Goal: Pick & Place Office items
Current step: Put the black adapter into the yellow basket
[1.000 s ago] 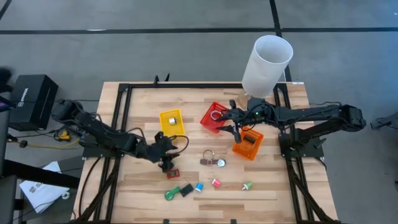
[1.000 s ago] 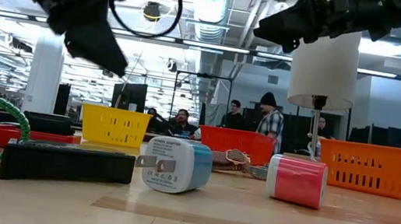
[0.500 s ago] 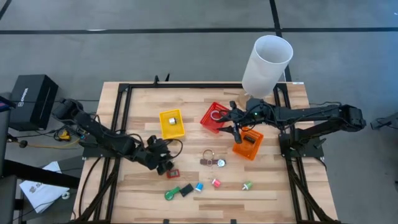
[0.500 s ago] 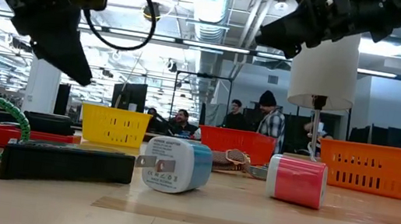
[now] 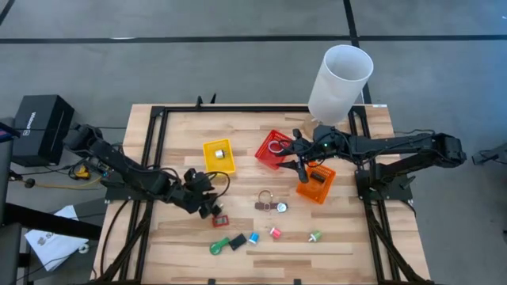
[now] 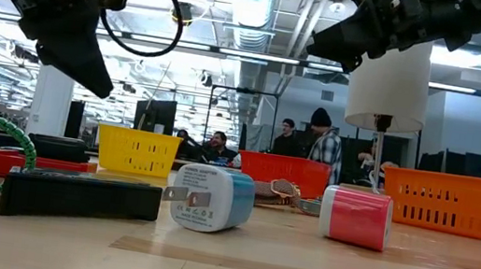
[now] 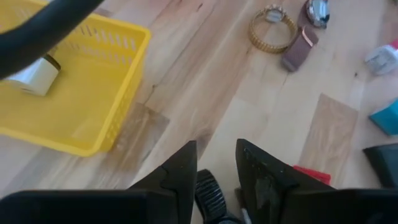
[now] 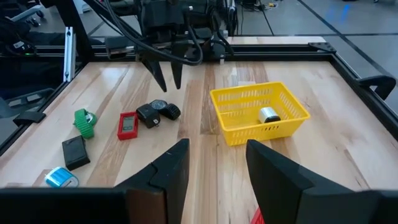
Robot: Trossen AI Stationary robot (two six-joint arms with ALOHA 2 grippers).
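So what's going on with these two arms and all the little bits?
Two robot arms are picking small office items off a table. The left gripper hangs open above a small black item beside a red one. The right gripper waits open between the red bin and the orange bin. Most items lie loose.

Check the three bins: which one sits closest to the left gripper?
The yellow bin, just beyond the left gripper; the red bin and orange bin sit near the right arm.
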